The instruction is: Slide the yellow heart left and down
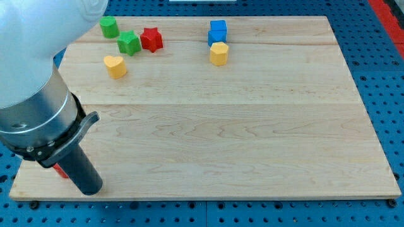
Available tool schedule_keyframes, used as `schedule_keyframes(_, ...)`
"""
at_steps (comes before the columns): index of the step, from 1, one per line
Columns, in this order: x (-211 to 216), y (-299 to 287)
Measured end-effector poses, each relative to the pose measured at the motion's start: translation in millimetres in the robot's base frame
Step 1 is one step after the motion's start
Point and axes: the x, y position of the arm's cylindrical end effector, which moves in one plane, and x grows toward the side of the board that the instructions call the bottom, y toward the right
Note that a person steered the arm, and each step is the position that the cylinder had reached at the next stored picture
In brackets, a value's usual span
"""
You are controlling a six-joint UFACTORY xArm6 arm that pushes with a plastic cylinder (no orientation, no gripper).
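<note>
Pale wooden board (221, 126), smooth and matt with visible grain; glossy plastic-looking yellow heart (115, 65); dark matt rod, tip (90, 189); brushed metal collar (38, 120).

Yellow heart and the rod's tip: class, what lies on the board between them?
Nothing: in the camera view only bare wood separates the yellow heart from my tip.

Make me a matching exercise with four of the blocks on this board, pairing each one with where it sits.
Column one:
1. yellow heart
2. red star
3. blue cube
4. green cylinder

Column two:
A. touching the green star on its right side
B. nearest the board's top left corner
C. directly above the yellow hexagon
D. below and left of the green star

Pairs: 1-D, 2-A, 3-C, 4-B

My tip is far off at the view's bottom left.
</note>
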Motion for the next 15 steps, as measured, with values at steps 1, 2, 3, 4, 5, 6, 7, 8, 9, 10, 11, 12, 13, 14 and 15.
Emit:
schedule_keyframes(1, -8, -16)
schedule_keyframes(2, -13, -34)
schedule_keyframes(3, -13, -40)
schedule_keyframes(4, -13, -22)
schedule_keyframes(5, -34, 70)
schedule_keyframes(6, -126, 86)
schedule_keyframes(7, -232, 88)
schedule_keyframes(8, -298, 85)
schedule_keyframes(9, -302, 66)
schedule_keyframes(10, -287, 42)
schedule_keyframes(11, -269, 27)
schedule_keyframes(12, -258, 11)
schedule_keyframes(13, -267, -10)
schedule_keyframes(14, -276, -24)
schedule_keyframes(15, -259, -29)
